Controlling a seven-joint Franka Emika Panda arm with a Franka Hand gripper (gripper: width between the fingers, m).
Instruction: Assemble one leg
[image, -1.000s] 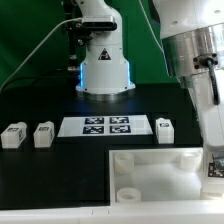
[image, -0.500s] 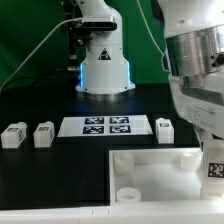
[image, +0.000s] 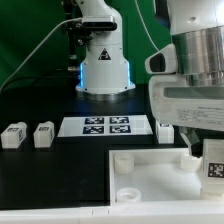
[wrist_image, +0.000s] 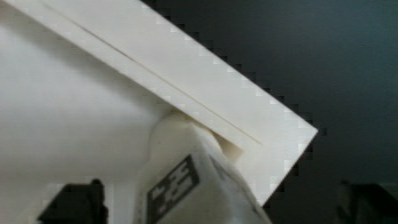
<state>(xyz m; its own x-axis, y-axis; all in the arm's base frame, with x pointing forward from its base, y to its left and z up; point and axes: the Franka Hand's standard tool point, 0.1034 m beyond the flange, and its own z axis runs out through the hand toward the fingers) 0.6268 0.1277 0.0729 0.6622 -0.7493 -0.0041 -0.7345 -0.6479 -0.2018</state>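
A leg (image: 213, 166), a small white post with a square tag, stands upright at the right near corner of the large white tray-like piece (image: 150, 180). My gripper (image: 205, 152) hangs right over it. In the wrist view the leg (wrist_image: 187, 180) rises between my two dark fingertips (wrist_image: 71, 204), with a gap showing on each side, so the gripper (wrist_image: 214, 206) is open around it. The tray piece's corner (wrist_image: 196, 90) lies under the leg. Two more legs (image: 13, 135) (image: 44, 134) lie at the exterior view's left, and another (image: 164, 128) sits by the marker board.
The marker board (image: 105, 127) lies flat mid-table. A robot base (image: 104, 60) stands behind it. The tray piece has a round socket (image: 128, 191) near its front left corner.
My hand has turned about its vertical axis above the leg and now shows its broad face. The leg stays upright in the same corner.
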